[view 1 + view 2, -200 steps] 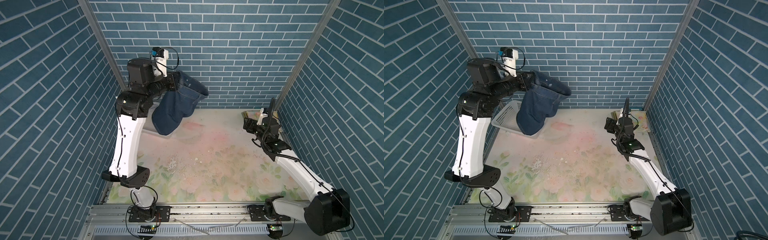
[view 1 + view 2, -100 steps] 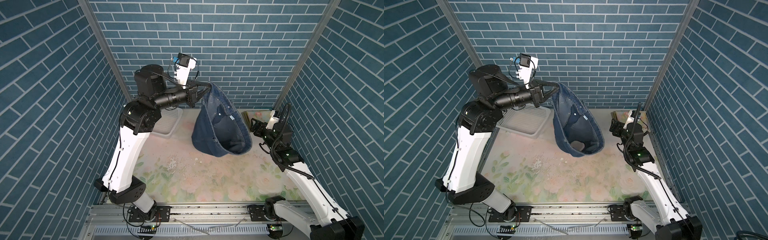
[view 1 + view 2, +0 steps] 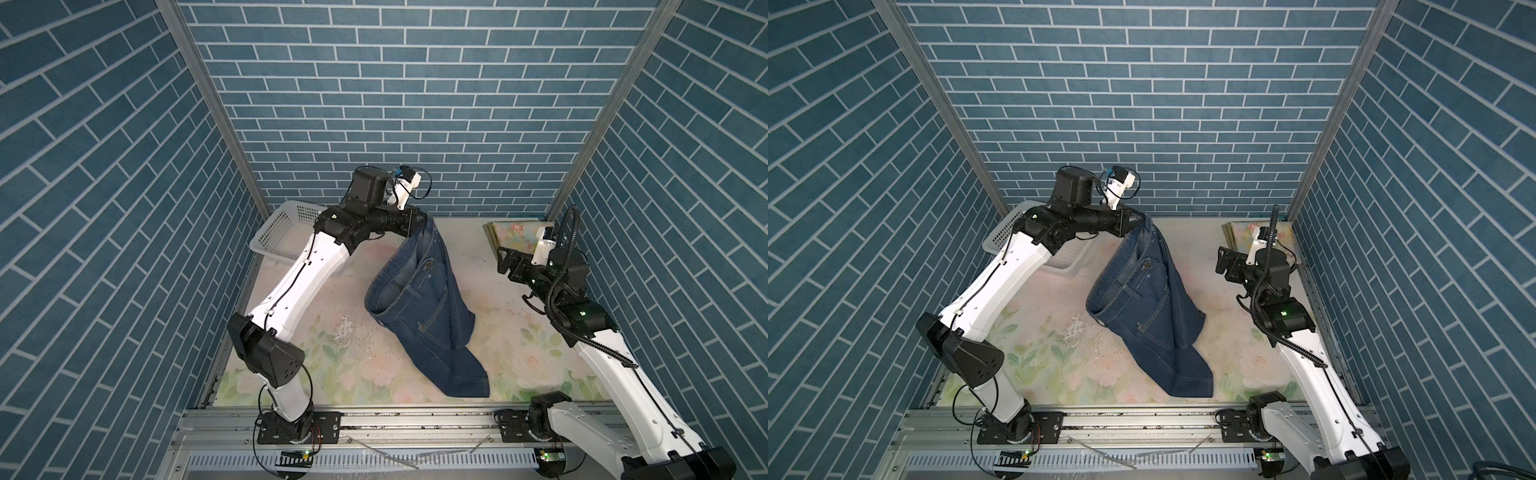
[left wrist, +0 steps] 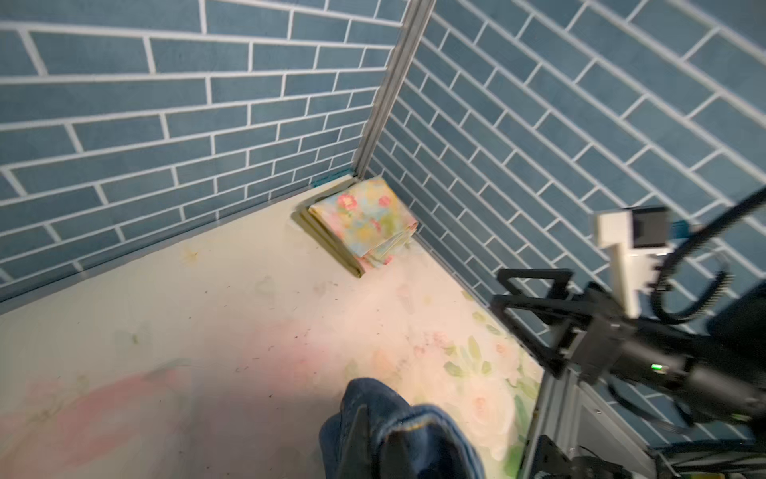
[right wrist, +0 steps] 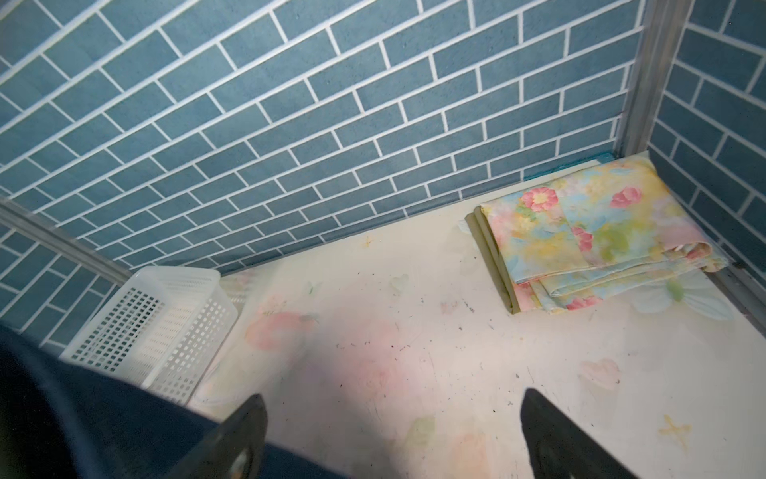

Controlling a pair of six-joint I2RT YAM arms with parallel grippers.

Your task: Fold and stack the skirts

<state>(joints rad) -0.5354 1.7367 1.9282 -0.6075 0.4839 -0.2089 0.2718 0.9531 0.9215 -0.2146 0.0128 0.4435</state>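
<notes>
left tool (image 3: 420,219) clamped on denim skirt (image 3: 424,316) | right tool (image 5: 391,419) wide, empty

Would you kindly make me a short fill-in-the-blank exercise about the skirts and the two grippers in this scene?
Of the left gripper and the right gripper, only the ___ one holds the dark blue denim skirt.
The right gripper's jaws stand ___.
The pastel floral skirt, folded atop the plain olive-green skirt, lies in the far corner on the ___ arm's side.
Missing words: left; open; right.
</notes>
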